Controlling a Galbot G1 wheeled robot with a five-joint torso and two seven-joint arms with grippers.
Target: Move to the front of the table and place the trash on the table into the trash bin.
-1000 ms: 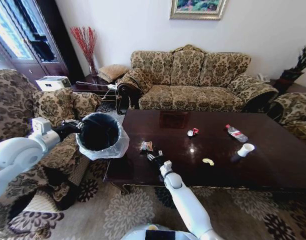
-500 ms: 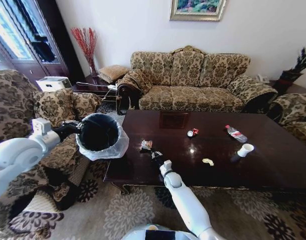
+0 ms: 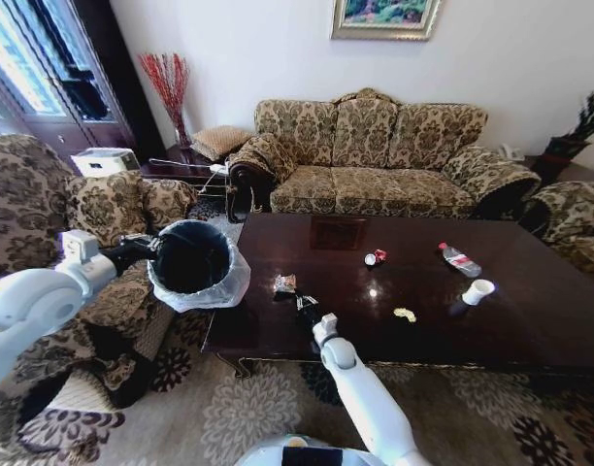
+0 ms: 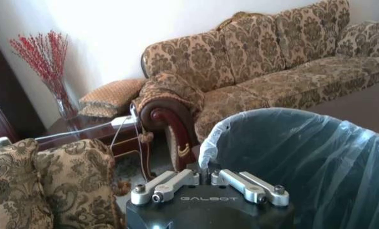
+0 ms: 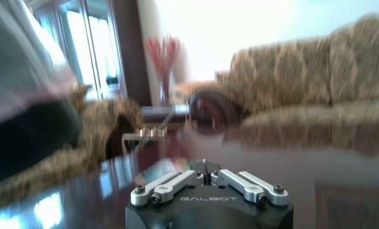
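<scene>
Dark glossy table w/ the right gripper low over its near left edge, jaws shut and empty – a snack packet lies just beyond. Left gripper clamps the trash bin rim, held beside the table's left end. Farther out, untouched: yellowish scrap, paper cup, red-white wrapper, bottle – most of the job remains, I'd judge.

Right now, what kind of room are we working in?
Most likely a home living room: a patterned sofa against the wall, a matching armchair, and the dark wooden coffee table between them.
</scene>
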